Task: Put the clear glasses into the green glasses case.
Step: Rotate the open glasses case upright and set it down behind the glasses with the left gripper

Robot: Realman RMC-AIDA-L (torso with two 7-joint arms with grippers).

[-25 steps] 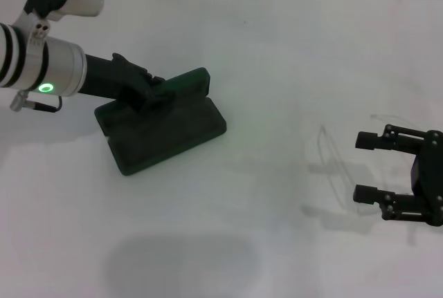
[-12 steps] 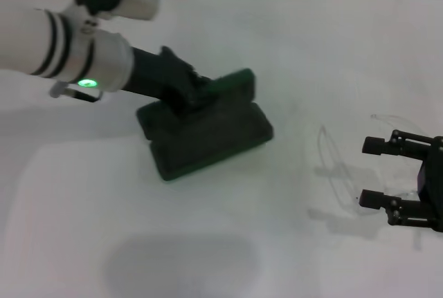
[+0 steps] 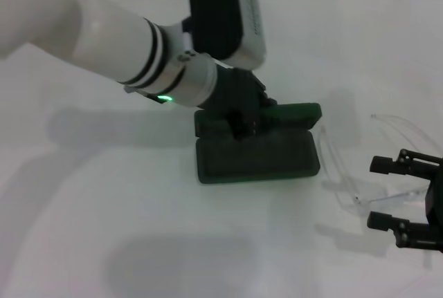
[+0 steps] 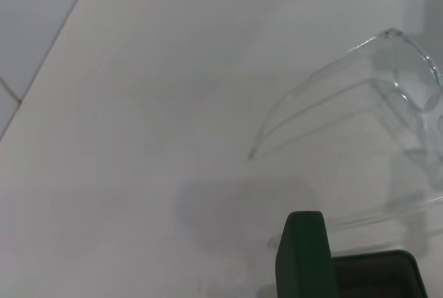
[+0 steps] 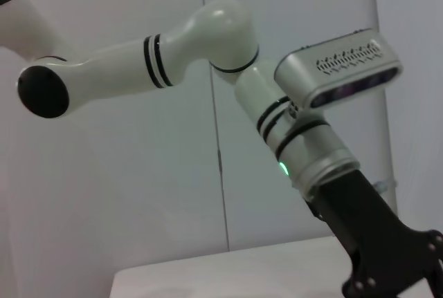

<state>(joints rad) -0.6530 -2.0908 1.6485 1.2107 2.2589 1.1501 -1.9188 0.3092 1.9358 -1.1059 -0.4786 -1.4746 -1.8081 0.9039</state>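
Beside the clear glasses (image 4: 387,84), left claw (image 3: 242,122) grips green glasses case (image 3: 259,156).

White table (image 3: 138,243), tiled wall (image 4: 28,28)

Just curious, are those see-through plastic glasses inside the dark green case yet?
Not yet. The clear glasses lie on the table beside the open green glasses case.

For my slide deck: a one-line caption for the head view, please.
Left gripper holds the open green glasses case beside the clear glasses; right gripper waits open.
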